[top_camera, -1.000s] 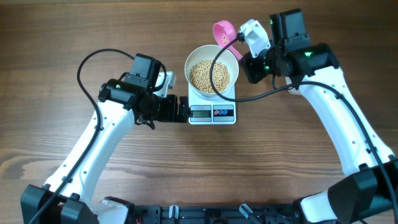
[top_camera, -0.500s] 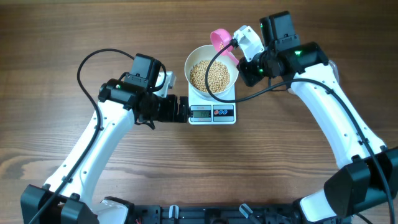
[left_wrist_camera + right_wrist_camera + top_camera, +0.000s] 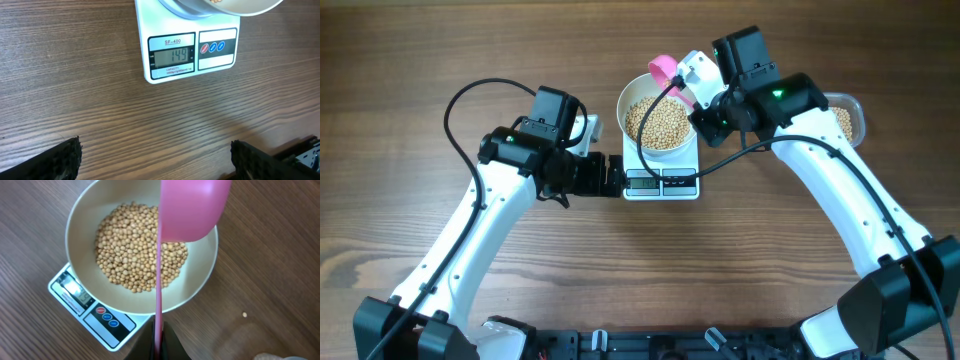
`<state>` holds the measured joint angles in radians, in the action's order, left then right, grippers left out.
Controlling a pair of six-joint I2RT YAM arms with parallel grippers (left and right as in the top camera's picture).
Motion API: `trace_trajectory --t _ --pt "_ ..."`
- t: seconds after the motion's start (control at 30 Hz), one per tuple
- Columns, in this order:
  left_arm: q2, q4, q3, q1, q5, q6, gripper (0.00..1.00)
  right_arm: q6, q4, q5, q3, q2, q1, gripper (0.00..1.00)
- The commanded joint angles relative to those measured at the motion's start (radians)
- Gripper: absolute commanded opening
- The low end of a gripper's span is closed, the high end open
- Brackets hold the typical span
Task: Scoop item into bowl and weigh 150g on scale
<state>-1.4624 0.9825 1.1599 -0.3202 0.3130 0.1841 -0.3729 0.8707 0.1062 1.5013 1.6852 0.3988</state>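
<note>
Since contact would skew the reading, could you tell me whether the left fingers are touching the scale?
Apart. The left wrist view shows bare wood between both fingers and the scale.

Overhead: my left arm extends from 7 o'clock, its left gripper pointing toward 3 o'clock, jaws spread wide. My right arm arches from 5 o'clock; the right gripper points toward 10 o'clock, jaws clamped on a pink scoop.
</note>
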Motion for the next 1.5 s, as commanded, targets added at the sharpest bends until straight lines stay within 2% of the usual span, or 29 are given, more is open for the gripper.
trace_trajectory --t 0.0,0.3,0.5,0.77,1.03,1.47 --pt "-0.006 -0.003 -0.002 0.003 0.005 -0.019 1.0 -0.014 0.007 -0.018 0.004 0.011 -0.001 0.04" --pt "-0.006 -0.003 -0.002 0.003 0.005 -0.019 1.0 -0.012 0.006 0.043 0.004 0.011 -0.001 0.04" --pt "-0.006 -0.003 -0.002 0.003 0.005 -0.02 1.0 0.067 0.005 0.076 0.004 0.011 -0.008 0.04" --pt "-0.006 -0.003 -0.002 0.003 0.005 -0.019 1.0 0.085 0.005 0.131 0.004 0.011 -0.058 0.04" --pt "-0.006 -0.003 -0.002 0.003 0.005 -0.019 1.0 0.006 0.008 0.13 0.004 0.011 -0.071 0.04" --pt "-0.006 -0.003 -0.002 0.003 0.005 -0.02 1.0 -0.016 0.02 0.12 0.004 0.011 -0.066 0.04"
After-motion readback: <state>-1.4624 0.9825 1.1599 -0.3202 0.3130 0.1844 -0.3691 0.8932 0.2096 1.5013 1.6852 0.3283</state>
